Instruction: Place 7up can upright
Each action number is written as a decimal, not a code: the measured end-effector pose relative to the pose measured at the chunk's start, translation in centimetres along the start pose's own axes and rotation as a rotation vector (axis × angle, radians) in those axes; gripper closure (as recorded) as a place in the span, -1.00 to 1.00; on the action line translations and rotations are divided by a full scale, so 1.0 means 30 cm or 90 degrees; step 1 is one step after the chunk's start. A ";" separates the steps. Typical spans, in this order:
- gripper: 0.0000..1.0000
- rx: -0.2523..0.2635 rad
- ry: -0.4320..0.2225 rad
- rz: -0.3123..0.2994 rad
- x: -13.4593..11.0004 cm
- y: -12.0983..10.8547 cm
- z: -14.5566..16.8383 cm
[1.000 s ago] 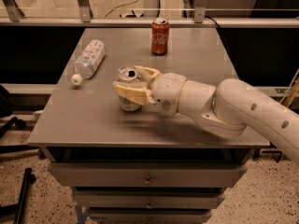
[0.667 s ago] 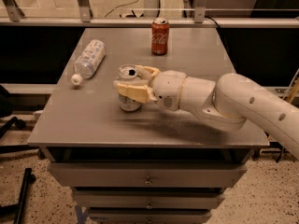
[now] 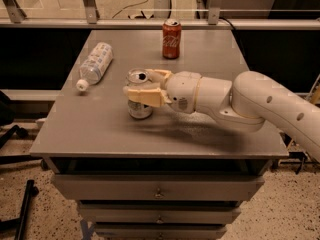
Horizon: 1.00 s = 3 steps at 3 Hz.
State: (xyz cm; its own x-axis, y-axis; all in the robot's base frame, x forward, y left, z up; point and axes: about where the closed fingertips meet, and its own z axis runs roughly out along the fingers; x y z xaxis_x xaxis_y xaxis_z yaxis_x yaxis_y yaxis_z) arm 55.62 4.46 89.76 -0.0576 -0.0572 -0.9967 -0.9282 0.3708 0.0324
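Observation:
The 7up can (image 3: 138, 108) stands upright on the grey table (image 3: 100, 129), a little left of its middle, silver pull-tab top facing up. My gripper (image 3: 142, 86) reaches in from the right on a white arm, and its tan fingers (image 3: 142, 95) lie on either side of the can's upper part. The near finger crosses the can's front. The can's base rests on the table top.
A red cola can (image 3: 171, 39) stands upright at the back of the table. A clear plastic bottle (image 3: 95, 64) with a white cap lies on its side at the left. Drawers sit under the table top. A railing runs behind the table.
The gripper and the can have hardly moved; the arm behind them has shifted slightly. The can stays upright between the fingers.

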 end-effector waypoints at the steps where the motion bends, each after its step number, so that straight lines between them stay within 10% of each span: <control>1: -0.26 0.000 0.000 0.000 -0.002 0.000 0.000; 2: -0.88 -0.003 0.000 -0.001 -0.005 0.007 0.008; 3: -1.00 -0.005 0.000 -0.001 -0.006 0.010 0.011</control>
State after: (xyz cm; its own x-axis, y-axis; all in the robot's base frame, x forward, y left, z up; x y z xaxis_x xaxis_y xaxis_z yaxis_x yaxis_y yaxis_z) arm 55.48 4.88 89.92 -0.0554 -0.0580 -0.9968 -0.9309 0.3639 0.0306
